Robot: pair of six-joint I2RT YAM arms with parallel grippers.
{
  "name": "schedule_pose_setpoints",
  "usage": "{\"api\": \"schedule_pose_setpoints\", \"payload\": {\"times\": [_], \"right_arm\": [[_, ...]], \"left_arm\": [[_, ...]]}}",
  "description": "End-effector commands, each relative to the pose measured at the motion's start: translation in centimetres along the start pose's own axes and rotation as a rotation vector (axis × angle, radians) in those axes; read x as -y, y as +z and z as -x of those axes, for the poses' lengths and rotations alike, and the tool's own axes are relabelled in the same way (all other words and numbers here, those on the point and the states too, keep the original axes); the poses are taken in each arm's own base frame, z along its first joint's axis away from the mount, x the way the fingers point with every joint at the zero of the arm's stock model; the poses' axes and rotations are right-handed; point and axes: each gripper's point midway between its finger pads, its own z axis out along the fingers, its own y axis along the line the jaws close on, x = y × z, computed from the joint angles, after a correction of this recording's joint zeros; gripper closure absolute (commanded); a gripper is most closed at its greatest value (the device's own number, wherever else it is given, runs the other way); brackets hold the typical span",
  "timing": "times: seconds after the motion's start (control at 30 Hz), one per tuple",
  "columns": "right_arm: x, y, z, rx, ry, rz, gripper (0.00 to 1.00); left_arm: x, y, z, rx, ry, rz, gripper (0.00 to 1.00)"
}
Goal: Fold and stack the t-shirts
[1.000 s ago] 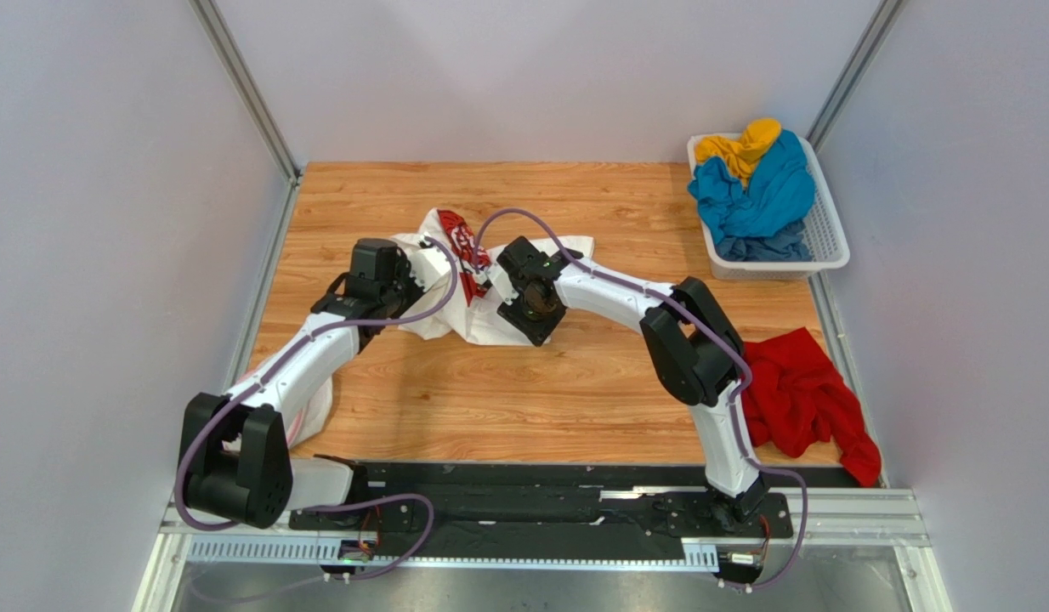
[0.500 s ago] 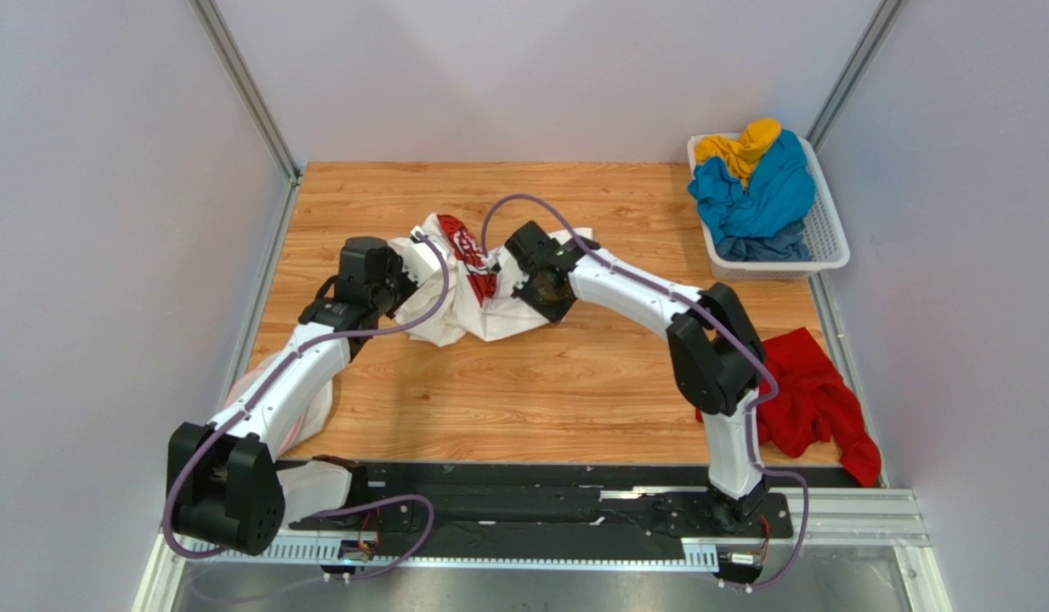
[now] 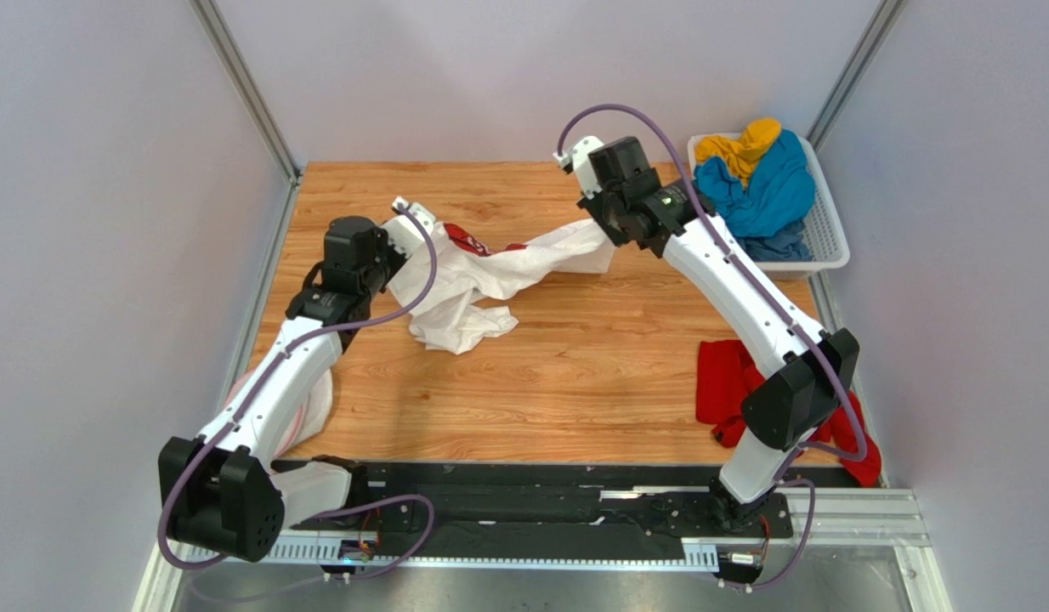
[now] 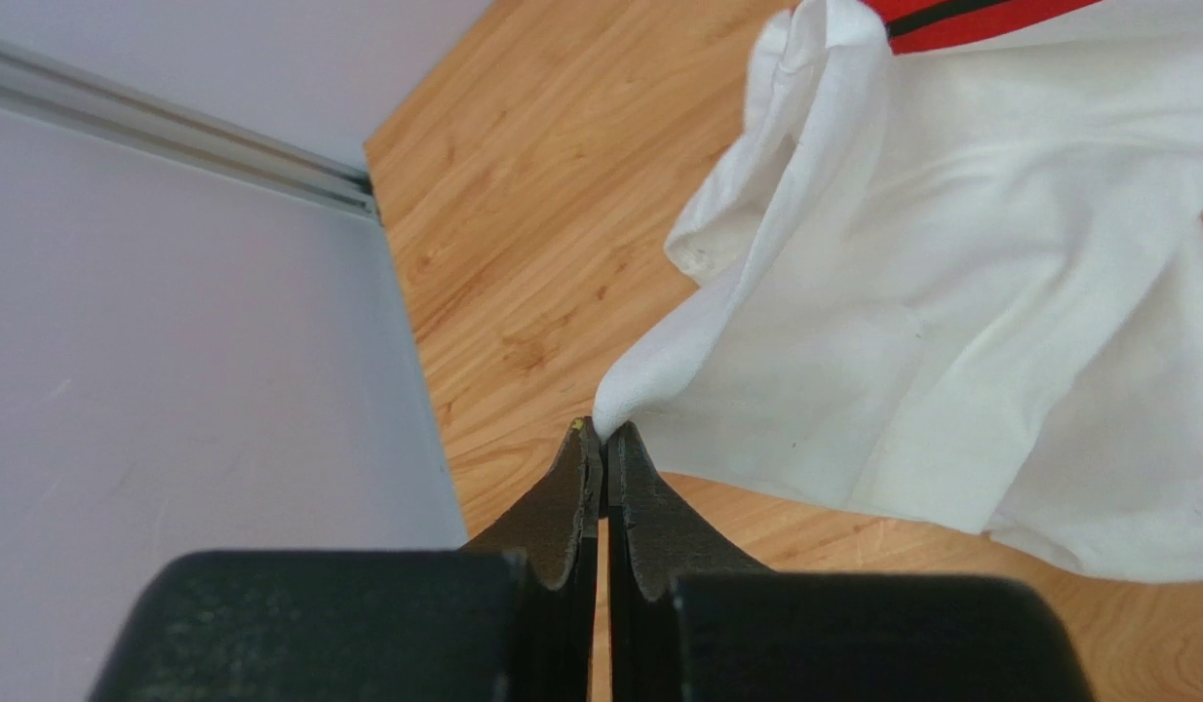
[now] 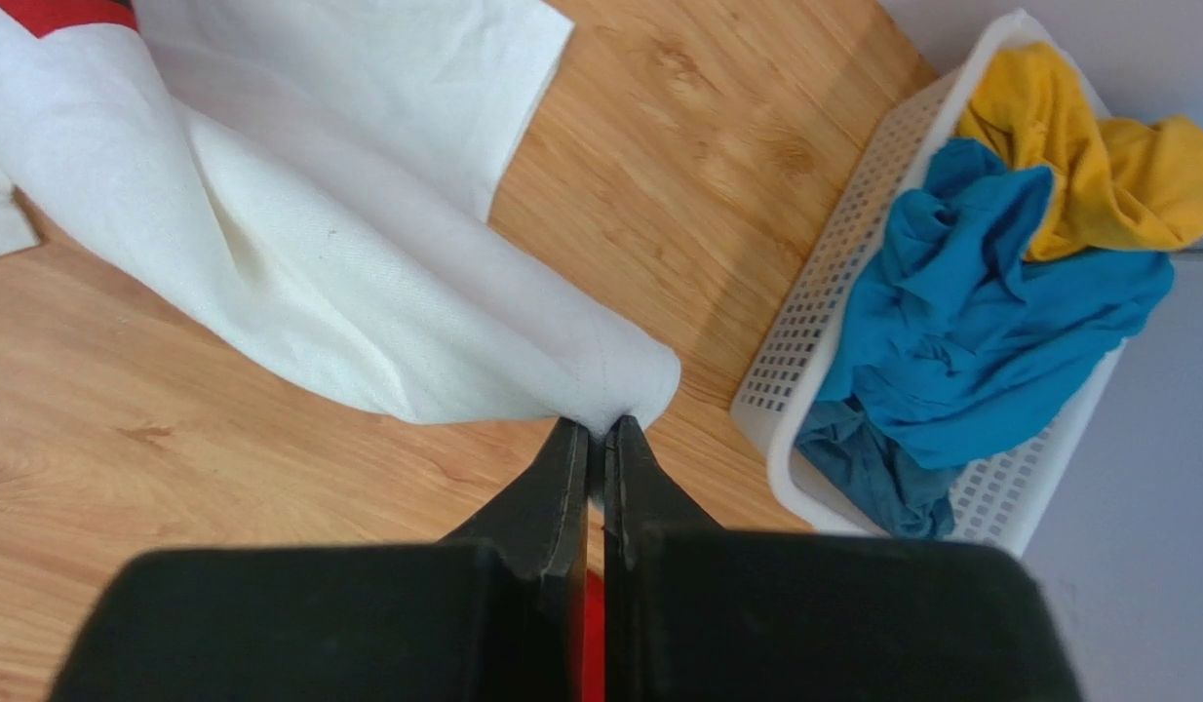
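Stretching the white t-shirt (image 3: 472,287) over the far-left part of the table (image 3: 594,383), between two pinches. Holding one bunched edge in the left gripper (image 4: 605,436), jaws pressed together on a small peak of cloth. Holding the opposite end in the right gripper (image 5: 594,429), likewise clamped tight on a rolled fold of white fabric, up near the basket (image 3: 826,242). Sagging and twisted through the middle, with the red chest print (image 3: 466,239) only partly showing near the left pinch and the lower portion draped onto the wood.

Judging by that: early in the task, at the spreading-out step for the first shirt. Showing no flat shirt, no crease, no stack anywhere. Leaving the red t-shirt (image 3: 719,383) crumpled on the table at the near right, partly hidden behind the right arm, well apart from the white one. Leaving the blue t-shirt (image 3: 762,191) and the yellow t-shirt (image 3: 743,143) heaped in the basket at the far right corner, yellow on top of blue.

Left to do: laying the white one flat, folding it, then fetching, flattening and folding the others and piling them all. Probably needing a regrip as well. Cannot tell from these views whether either pinch sits on a true corner, a sleeve or a hem.
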Motion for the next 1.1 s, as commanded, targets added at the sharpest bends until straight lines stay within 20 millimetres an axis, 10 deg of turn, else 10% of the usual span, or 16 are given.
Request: {"api": "schedule_pose_setpoints", "payload": {"times": [0.0, 0.33, 0.5, 1.07], "right_arm": [[6.6, -3.2, 0.8, 0.053, 0.060, -0.144, 1.00], [14.5, -7.8, 3.8, 0.193, 0.181, -0.278, 1.00], [12.7, -7.8, 2.0, 0.133, 0.167, -0.197, 1.00], [3.3, -10.3, -7.5, -0.029, 0.116, 0.161, 1.00]], "left_arm": [[-5.5, -2.0, 3.1, 0.101, -0.131, 0.177, 1.00], [-9.9, -6.3, 11.0, 0.273, -0.211, 0.160, 1.00], [-10.7, -7.6, 12.6, 0.292, -0.194, 0.145, 1.00], [-5.8, -9.2, 5.5, 0.187, -0.034, 0.079, 1.00]]}}
